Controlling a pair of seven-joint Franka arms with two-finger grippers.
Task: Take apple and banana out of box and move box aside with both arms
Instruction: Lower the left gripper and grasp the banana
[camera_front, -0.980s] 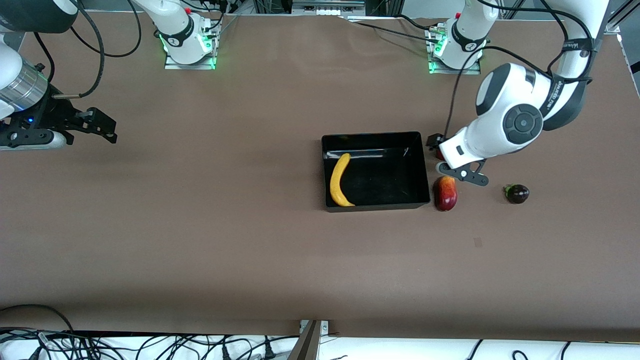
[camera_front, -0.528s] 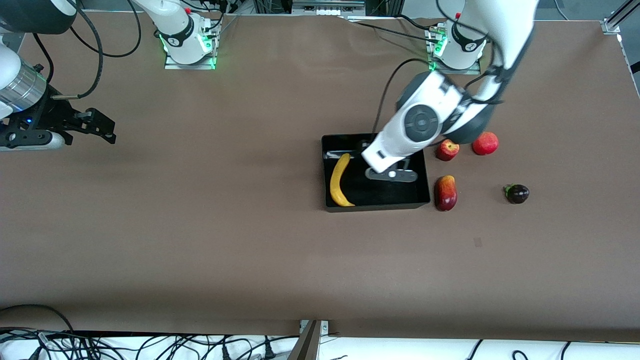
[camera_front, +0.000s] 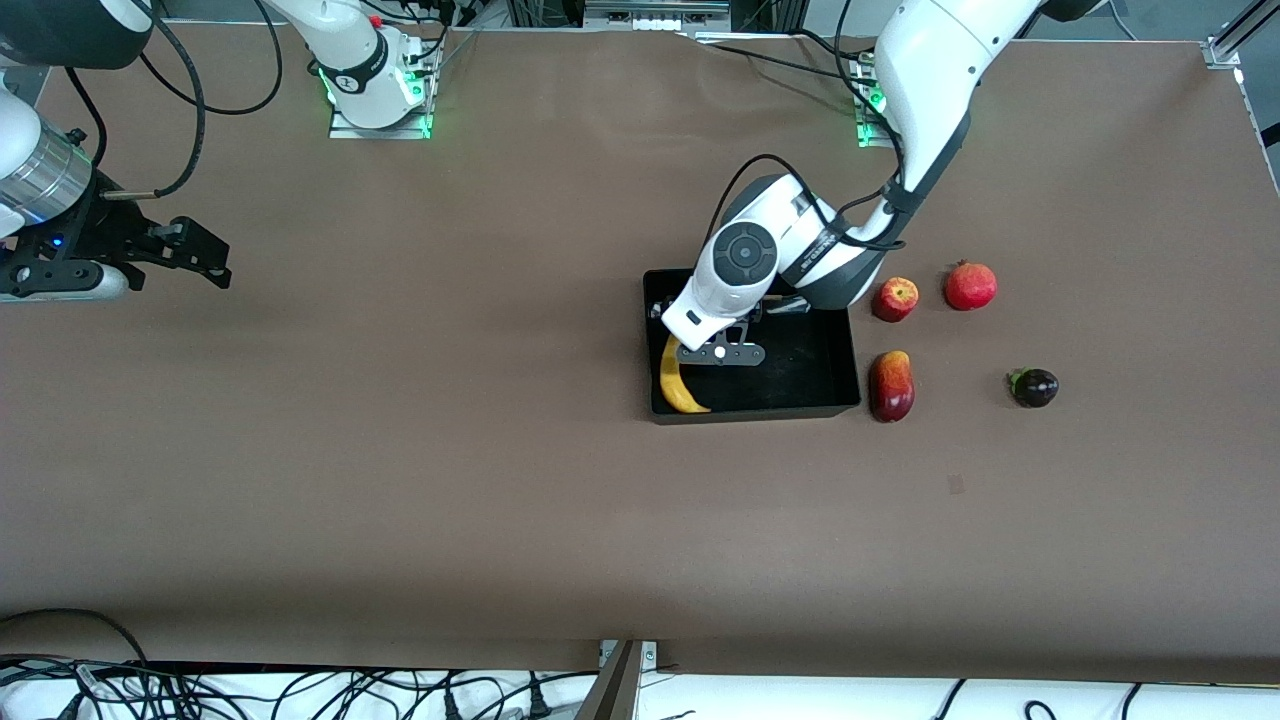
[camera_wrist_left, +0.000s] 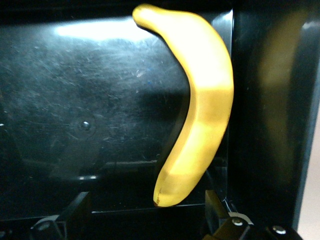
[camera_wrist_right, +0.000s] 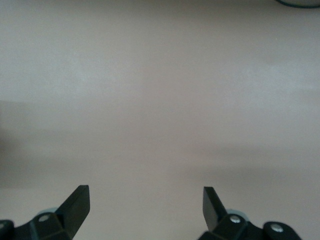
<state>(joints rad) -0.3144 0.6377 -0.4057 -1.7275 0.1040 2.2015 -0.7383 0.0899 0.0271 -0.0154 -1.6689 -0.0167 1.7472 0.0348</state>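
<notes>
The black box (camera_front: 750, 410) sits mid-table toward the left arm's end. The yellow banana (camera_front: 678, 385) lies in it along the wall toward the right arm's end. My left gripper (camera_front: 692, 335) is low above the box over the banana's upper end, which the wrist hides in the front view. In the left wrist view the open gripper (camera_wrist_left: 145, 210) has the banana (camera_wrist_left: 200, 110) tip below its fingers, beside the box wall (camera_wrist_left: 260, 100). The red-and-yellow apple (camera_front: 895, 298) sits on the table beside the box. My right gripper (camera_front: 215, 262) (camera_wrist_right: 145, 205) waits open over bare table.
A round red fruit (camera_front: 970, 286) lies beside the apple. A long red-yellow fruit (camera_front: 891, 386) lies next to the box, nearer the front camera. A dark purple fruit (camera_front: 1033, 387) lies toward the left arm's end.
My left arm swung from beside the box, near the apple, across the box to the banana and went lower. The apple and round red fruit came into view. The right arm stayed.
</notes>
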